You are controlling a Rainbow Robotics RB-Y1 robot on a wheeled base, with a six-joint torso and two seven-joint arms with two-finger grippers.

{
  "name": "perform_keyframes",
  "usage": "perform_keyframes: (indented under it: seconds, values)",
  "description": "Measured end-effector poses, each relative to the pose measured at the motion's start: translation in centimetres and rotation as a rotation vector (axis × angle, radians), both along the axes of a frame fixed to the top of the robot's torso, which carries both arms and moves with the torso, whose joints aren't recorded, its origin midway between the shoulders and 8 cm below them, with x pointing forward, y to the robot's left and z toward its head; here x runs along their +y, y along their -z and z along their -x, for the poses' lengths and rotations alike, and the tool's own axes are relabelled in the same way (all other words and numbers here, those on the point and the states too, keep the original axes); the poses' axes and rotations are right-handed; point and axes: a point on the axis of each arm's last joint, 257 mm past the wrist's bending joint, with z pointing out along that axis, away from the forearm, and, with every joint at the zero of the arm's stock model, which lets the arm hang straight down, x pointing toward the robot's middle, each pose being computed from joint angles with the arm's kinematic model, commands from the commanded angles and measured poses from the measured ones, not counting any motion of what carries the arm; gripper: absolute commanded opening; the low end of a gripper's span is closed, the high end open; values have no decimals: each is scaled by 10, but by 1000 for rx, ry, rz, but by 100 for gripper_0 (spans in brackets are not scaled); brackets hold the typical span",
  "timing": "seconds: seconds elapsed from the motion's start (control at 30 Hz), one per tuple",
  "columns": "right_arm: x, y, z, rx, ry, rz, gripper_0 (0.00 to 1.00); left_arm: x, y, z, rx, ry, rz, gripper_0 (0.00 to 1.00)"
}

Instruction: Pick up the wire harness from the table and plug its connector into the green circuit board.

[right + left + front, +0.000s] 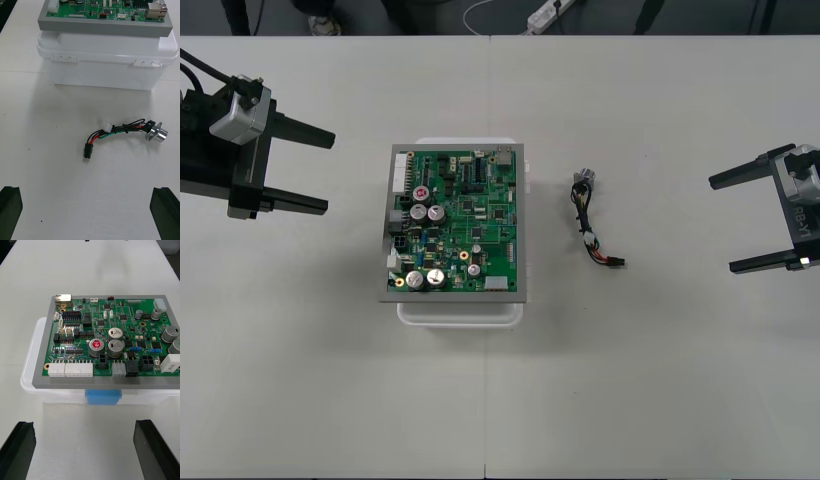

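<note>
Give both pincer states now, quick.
Left pincer: open, holding nothing, left of the green circuit board.
Right pincer: open, holding nothing, right of the wire harness.

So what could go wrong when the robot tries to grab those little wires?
The wire harness is thin and lies flat on the table, so the open right end effector might slip off it. Its black plug is tiny and the green circuit board is crowded, so it might go in the wrong spot.
</note>
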Motion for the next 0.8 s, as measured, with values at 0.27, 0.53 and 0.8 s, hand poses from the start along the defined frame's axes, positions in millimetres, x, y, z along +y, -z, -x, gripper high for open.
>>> perform_keyframes:
  seconds: [0.27, 0.53, 0.8]
  values:
    - [0, 0, 0, 0, 0, 0, 100, 0, 0, 0, 0, 0, 0, 76]
    - [0, 0, 0, 0, 0, 0, 100, 0, 0, 0, 0, 0, 0, 76]
    - [0, 0, 0, 0, 0, 0, 100, 0, 0, 0, 0, 0, 0, 76]
